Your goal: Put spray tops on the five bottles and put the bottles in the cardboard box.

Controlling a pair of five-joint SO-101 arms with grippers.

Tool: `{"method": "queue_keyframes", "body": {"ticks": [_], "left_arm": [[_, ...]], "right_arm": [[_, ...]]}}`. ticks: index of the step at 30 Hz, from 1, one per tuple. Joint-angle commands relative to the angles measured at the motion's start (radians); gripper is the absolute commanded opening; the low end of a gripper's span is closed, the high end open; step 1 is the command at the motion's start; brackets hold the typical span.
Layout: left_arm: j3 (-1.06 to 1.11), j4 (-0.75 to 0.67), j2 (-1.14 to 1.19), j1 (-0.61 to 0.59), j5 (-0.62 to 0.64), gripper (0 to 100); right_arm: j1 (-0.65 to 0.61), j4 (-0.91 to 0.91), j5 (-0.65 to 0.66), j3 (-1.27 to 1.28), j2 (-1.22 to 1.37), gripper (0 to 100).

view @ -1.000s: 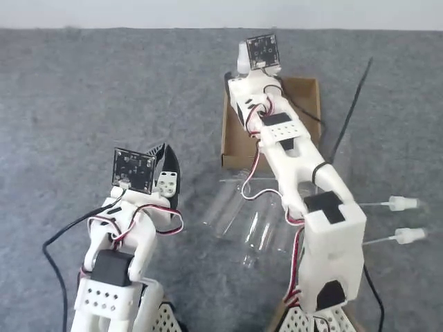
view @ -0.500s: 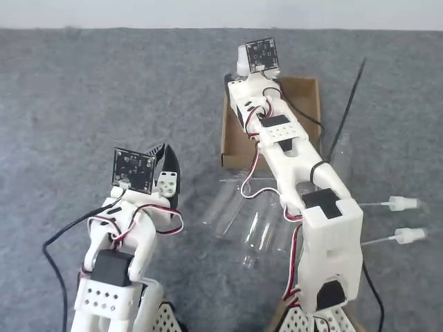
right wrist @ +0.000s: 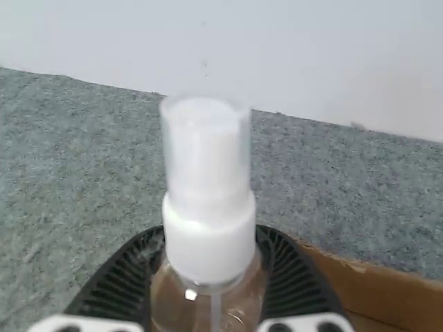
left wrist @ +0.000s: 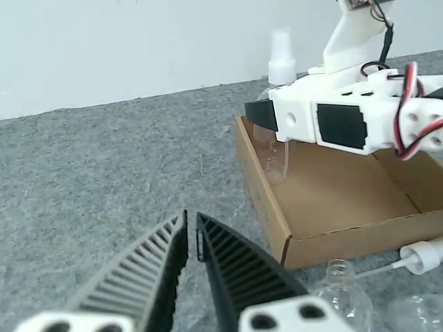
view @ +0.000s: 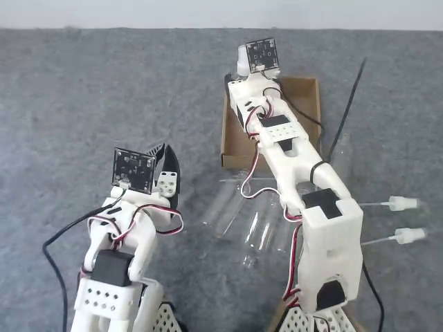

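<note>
My right gripper [right wrist: 208, 283] is shut on a clear bottle [right wrist: 206, 290] with a white spray top [right wrist: 206, 187], held upright. In the high view this bottle [view: 242, 62] is at the far left corner of the cardboard box [view: 304, 97]. The left wrist view shows it hanging just above the box [left wrist: 332, 200] floor. Several clear bottles [view: 249, 221] without tops lie on the carpet in front of the box. Two loose spray tops [view: 401, 204] lie to the right. My left gripper [left wrist: 192, 232] is shut with nothing in it, raised at the near left [view: 166, 173].
The right arm [view: 291, 152] stretches over the box and hides much of its inside. A bare-necked bottle [left wrist: 340, 290] and a spray top [left wrist: 423, 256] lie just before the box's near wall. A black cable [view: 349, 111] runs past the box's right side. Grey carpet [view: 104, 90] spreads to the left.
The right arm has shifted very slightly with the bottle still in its gripper. The left arm has kept still.
</note>
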Motion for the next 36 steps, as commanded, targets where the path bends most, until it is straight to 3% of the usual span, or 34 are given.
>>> {"method": "queue_keyframes", "body": {"ticks": [1,5,16,20,23,33,36], "left_arm": [[-0.004,-0.021,0.002,-0.002,0.003,1],[-0.004,-0.023,0.002,-0.002,0.003,1],[-0.004,-0.023,0.002,-0.002,0.003,1],[-0.004,-0.023,0.002,-0.002,0.003,1],[-0.004,-0.023,0.002,-0.002,0.003,1],[-0.004,-0.023,0.002,-0.002,0.002,1],[-0.004,-0.023,0.002,-0.002,0.000,1]], "right_arm": [[0.002,-0.021,-0.005,-0.058,-0.015,0.7],[0.002,-0.021,-0.005,-0.058,-0.015,2.0],[-0.001,-0.021,0.005,-0.035,-0.024,19.2],[-0.021,-0.021,0.127,-0.032,-0.022,24.1],[-0.041,-0.019,0.147,-0.032,-0.022,28.0],[-0.019,0.048,0.146,-0.117,-0.025,29.1],[-0.018,0.142,0.146,-0.187,-0.025,29.2]]}}
